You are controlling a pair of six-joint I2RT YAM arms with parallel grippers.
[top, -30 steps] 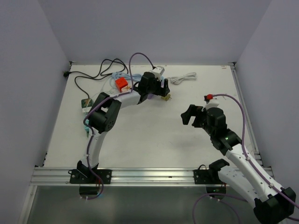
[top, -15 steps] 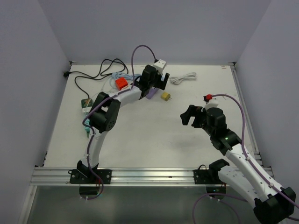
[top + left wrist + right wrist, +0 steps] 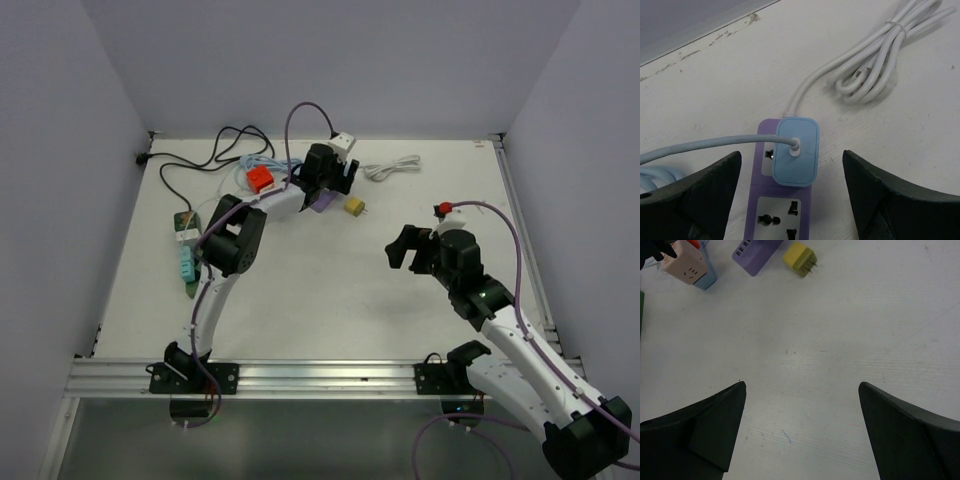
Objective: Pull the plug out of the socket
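I count one purple power strip [image 3: 784, 192], and in it sits one light-blue plug [image 3: 796, 151] with one light-blue cable [image 3: 700, 150]. On the strip I see two socket faces: one partly under the plug and one free. Just right of the strip lies one yellow plug [image 3: 354, 207], showing two prongs. Beyond the strip, to the right, is one white cable bundle [image 3: 875, 65]. Left of the strip I count one red block [image 3: 260, 179], one black cable [image 3: 175, 160], one green board [image 3: 183, 225] and one teal piece [image 3: 186, 265].

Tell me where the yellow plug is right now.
In the top view the yellow plug lies loose on the table, far centre, just right of the purple power strip and out of any socket.
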